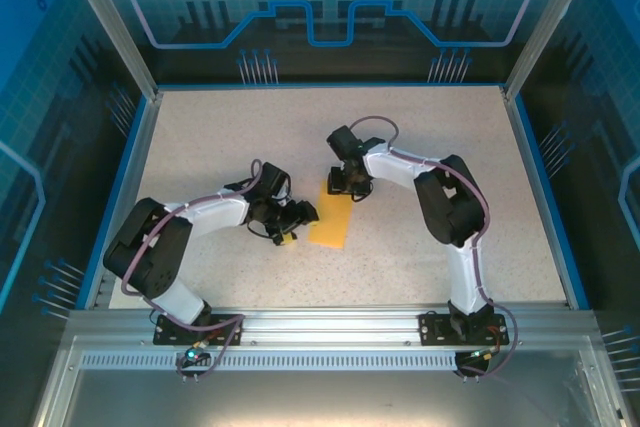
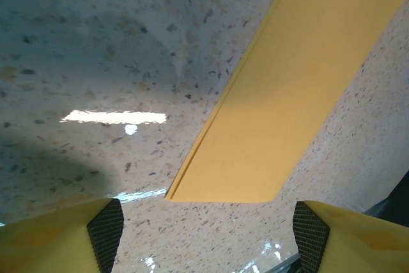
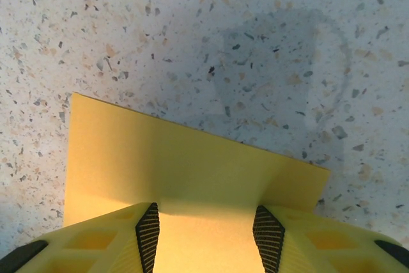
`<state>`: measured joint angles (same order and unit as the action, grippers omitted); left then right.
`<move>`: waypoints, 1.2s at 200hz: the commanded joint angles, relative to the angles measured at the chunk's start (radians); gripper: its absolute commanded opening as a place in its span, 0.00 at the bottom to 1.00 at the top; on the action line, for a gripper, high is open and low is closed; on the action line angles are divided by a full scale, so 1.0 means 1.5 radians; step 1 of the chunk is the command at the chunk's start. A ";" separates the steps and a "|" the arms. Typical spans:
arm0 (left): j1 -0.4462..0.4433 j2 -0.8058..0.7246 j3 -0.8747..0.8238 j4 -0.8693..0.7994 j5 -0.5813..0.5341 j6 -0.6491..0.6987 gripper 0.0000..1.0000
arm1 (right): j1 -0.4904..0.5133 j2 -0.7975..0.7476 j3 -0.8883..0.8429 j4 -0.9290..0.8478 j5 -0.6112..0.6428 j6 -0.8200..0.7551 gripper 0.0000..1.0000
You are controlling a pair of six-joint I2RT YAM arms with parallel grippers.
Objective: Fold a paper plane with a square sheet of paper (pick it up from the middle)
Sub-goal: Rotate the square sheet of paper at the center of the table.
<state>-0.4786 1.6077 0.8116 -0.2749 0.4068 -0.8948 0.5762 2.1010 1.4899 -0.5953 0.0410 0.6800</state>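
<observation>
**Table** [image 1: 200, 147]: pale speckled top that carries all the entries below.

**Square sheet of paper** [image 1: 330, 222]: orange-yellow, already doubled into an oblong. You will find it flat near the middle of the table, a little toward the near edge. Its long axis runs from far edge to near edge, with the near end leaning slightly left. Both ends are blunt, so it has no nose and points nowhere yet.

**Right gripper** [image 1: 350, 187]: the farther one from you, sitting over the sheet's far end. In the wrist view [image 3: 208, 222] its jaws stand partly apart, and flat paper shows in the gap between the pads [image 3: 148, 234]. Nothing is pinched. You cannot tell whether the tips press on the sheet.

**Left gripper** [image 1: 300, 215]: just beside the sheet's left long edge. Its jaws are spread wide [image 2: 208, 238] and hold nothing. The sheet [image 2: 294, 94] lies ahead of them, its near corner closest, and slants away to the upper right. My judgement is that the coming fold depends on the left gripper reaching this long edge.
</observation>
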 commanded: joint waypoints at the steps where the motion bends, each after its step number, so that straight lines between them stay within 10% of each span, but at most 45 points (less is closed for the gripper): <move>1: -0.011 0.012 0.022 -0.021 0.033 0.016 0.75 | -0.027 0.044 -0.043 0.018 -0.048 0.011 0.49; 240: -0.057 0.102 0.111 -0.052 0.033 0.052 0.72 | -0.050 0.045 -0.068 0.040 -0.106 0.020 0.47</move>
<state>-0.5472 1.7405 0.9512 -0.3641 0.4168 -0.8356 0.5095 2.0880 1.4418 -0.5114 -0.1322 0.6994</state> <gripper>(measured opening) 0.723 0.471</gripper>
